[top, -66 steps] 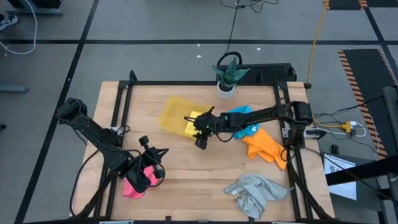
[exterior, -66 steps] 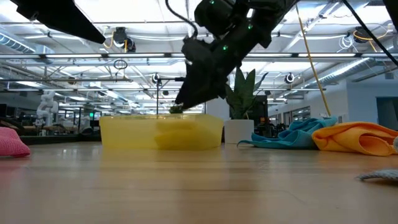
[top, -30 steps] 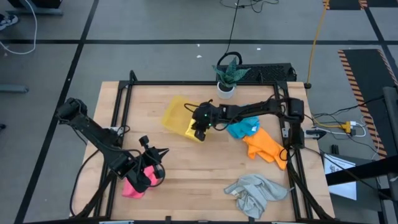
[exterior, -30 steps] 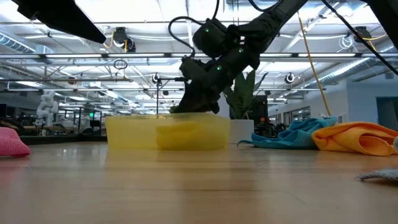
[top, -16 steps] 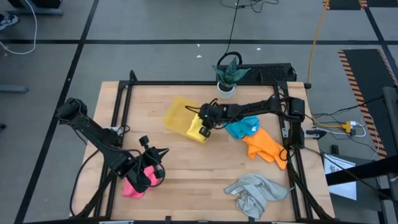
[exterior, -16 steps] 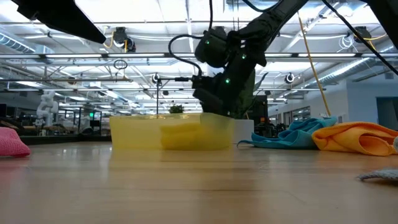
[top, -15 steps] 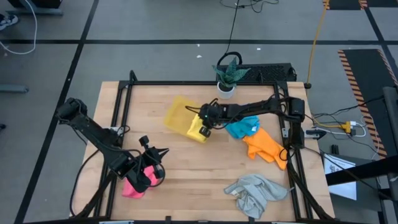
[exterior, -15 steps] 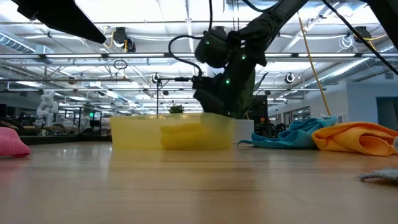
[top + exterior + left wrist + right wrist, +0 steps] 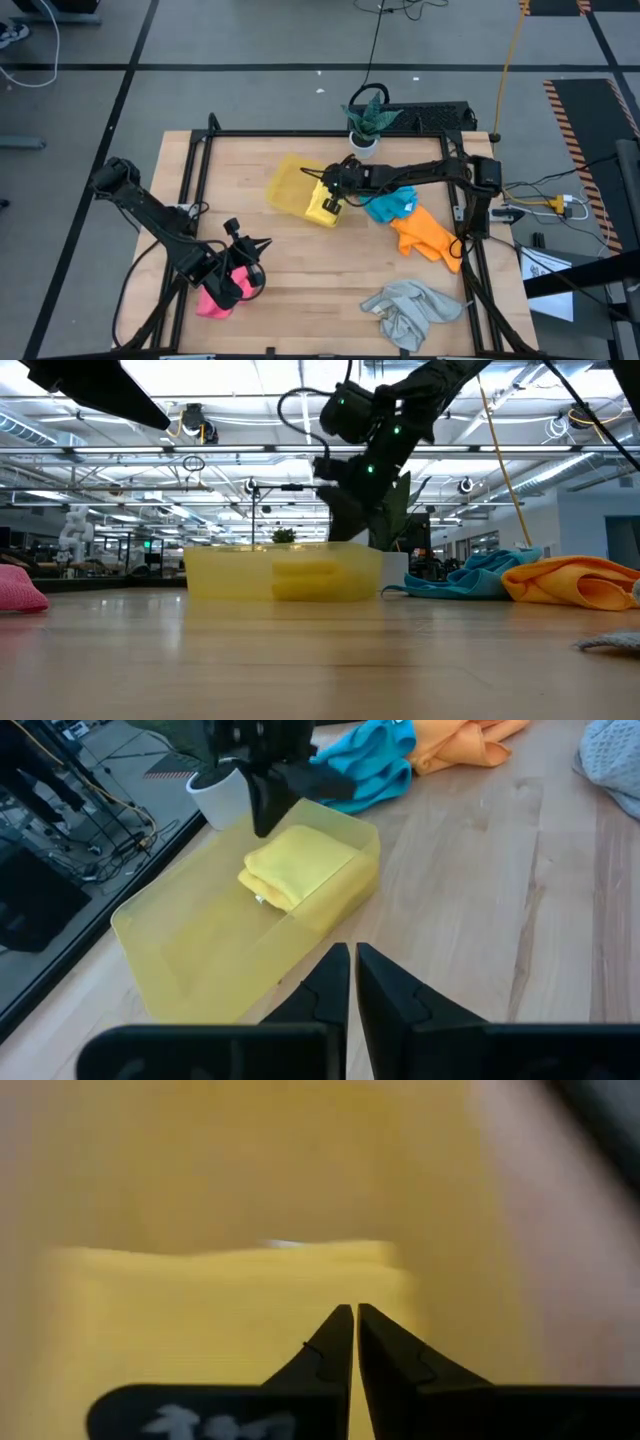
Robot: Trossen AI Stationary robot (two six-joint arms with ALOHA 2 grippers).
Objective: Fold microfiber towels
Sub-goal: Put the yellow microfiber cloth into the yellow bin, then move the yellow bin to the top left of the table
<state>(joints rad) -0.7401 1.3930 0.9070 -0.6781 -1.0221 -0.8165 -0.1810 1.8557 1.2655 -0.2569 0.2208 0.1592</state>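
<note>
Yellow towel (image 9: 324,207) lies folded in the tray (image 9: 285,185); right gripper (image 9: 335,206) hovers above it, jaws together, empty. Left gripper (image 9: 250,272), jaws together, waits at seven o'clock beside the pink towel (image 9: 212,301).

Right arm: extended from the right edge of the high view toward frame centre, links nearly horizontal. Right gripper (image 9: 333,206) positioned just above centre, pointing down and left; fingers (image 9: 338,1342) closed, tips together, nothing between them. In the low view, wrist hanging from the upper centre. Left arm: folded at lower left of the high view. Left gripper (image 9: 245,262) low, fingers (image 9: 330,982) closed, nearly touching.
</note>
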